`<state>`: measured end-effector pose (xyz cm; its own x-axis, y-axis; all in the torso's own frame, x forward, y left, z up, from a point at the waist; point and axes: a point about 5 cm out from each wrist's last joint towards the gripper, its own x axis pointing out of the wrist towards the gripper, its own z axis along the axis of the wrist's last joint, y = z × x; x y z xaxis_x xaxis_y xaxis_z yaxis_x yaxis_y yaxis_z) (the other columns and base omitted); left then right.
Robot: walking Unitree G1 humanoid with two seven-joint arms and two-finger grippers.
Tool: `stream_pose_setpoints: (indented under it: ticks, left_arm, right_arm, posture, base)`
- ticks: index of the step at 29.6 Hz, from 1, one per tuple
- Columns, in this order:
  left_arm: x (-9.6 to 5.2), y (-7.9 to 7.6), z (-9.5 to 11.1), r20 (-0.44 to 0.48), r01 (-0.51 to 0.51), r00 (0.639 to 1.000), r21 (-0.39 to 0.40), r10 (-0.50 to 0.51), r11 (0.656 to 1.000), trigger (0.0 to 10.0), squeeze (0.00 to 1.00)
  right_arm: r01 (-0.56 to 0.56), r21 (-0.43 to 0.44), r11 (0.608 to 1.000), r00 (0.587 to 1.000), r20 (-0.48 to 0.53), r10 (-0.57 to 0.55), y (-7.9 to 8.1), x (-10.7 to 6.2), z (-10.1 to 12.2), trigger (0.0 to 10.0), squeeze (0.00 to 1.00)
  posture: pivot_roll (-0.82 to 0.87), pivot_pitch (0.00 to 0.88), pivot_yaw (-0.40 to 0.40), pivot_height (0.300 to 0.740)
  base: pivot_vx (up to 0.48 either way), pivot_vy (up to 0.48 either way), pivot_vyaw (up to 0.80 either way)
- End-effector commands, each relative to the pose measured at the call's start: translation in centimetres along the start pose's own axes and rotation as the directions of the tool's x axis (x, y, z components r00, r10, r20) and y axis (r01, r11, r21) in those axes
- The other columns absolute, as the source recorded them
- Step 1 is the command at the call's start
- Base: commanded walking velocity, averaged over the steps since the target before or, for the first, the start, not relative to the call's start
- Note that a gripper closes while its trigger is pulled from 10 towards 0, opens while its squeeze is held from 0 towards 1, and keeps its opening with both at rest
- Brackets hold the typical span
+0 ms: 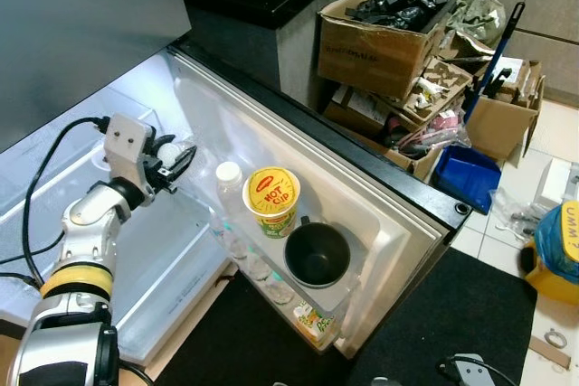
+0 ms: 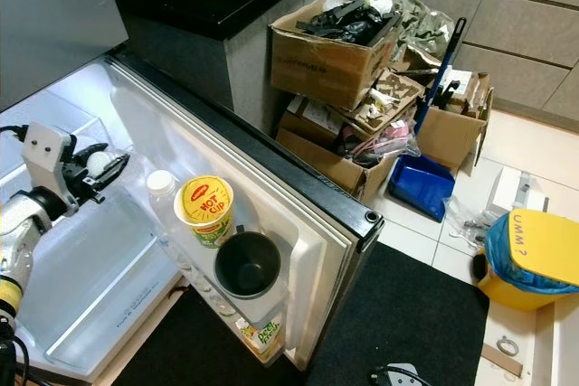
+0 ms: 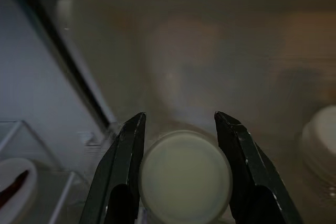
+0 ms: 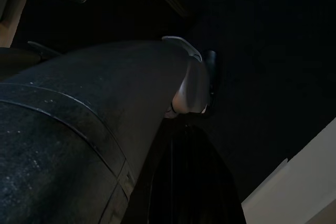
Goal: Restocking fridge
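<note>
Inside the open fridge, just above the lit shelf, the left gripper [image 1: 177, 158] is seen clamped on a small white-capped bottle [image 3: 185, 176], one black finger [image 3: 122, 171] on each side of the cap, which faces the wrist camera, so the bottle's long axis is judged to run along the fingers. From the held bottle, the door rack [image 1: 357, 288] lies just beside it towards the robot's right, already carrying a white-lidded bottle [image 1: 228, 174], a noodle cup [image 1: 270, 198] and a dark bowl [image 1: 316, 256]. The left arm is plainly the nearer one, the right arm hanging idle, its fingers not made out.
</note>
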<state>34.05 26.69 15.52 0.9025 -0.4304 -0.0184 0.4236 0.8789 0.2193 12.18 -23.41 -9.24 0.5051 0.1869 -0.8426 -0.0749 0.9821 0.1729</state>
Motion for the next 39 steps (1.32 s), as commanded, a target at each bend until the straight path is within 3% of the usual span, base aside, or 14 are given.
stream_pose_setpoints:
  ticks: [1, 16, 33, 34, 35, 39]
  left_arm:
    - [0.4, -0.4, 0.4, 0.037, 0.016, 0.999, 0.01, -0.016, 1.0, 10.0, 0.0]
    - [1.9, -0.8, 1.5, 0.062, 0.031, 0.998, 0.017, -0.032, 0.999, 10.0, 0.0]
    - [2.0, -1.6, -0.1, -0.022, 0.069, 0.997, -0.007, -0.069, 0.998, 10.0, 0.0]
    - [2.0, -1.7, -0.2, -0.021, 0.067, 0.997, -0.017, -0.068, 0.998, 10.0, 0.11]
    - [2.1, -1.6, -0.2, -0.017, 0.057, 0.998, -0.028, -0.058, 0.998, 10.0, 1.0]
    - [2.2, -1.5, -0.1, -0.006, 0.036, 0.999, -0.034, -0.036, 0.999, 10.0, 1.0]
  right_arm:
    - [-0.018, 0.002, 1.0, 0.999, -0.028, 0.018, 0.4, 0.0, -0.8, 10.0, 0.0]
    - [-0.014, 0.011, 1.0, 0.999, -0.042, 0.014, 0.6, -0.1, -1.5, 10.0, 0.0]
    - [-0.013, 0.001, 1.0, 0.999, -0.049, 0.013, 0.6, -0.1, -1.6, 10.0, 0.0]
    - [-0.013, 0.001, 1.0, 0.999, -0.048, 0.013, 0.6, -0.1, -1.6, 10.0, 0.0]
    - [-0.013, 0.001, 1.0, 0.999, -0.047, 0.013, 0.6, -0.1, -1.6, 10.0, 0.0]
    - [-0.01, 0.002, 1.0, 0.999, -0.044, 0.01, 0.4, -0.2, -1.6, 10.0, 0.0]
  posture:
    - [-0.05, 0.134, 0.021, 0.74]
    - [-0.06, 0.152, 0.03, 0.74]
    - [-0.06, 0.16, 0.028, 0.74]
    - [-0.06, 0.159, 0.028, 0.74]
    - [-0.06, 0.16, 0.028, 0.74]
    - [-0.06, 0.16, 0.027, 0.74]
  base:
    - [0.0, 0.0, 0.0]
    - [0.0, 0.0, 0.0]
    - [0.0, 0.0, 0.0]
    - [0.0, 0.0, 0.0]
    - [0.0, 0.0, 0.0]
    - [0.0, 0.0, 0.0]
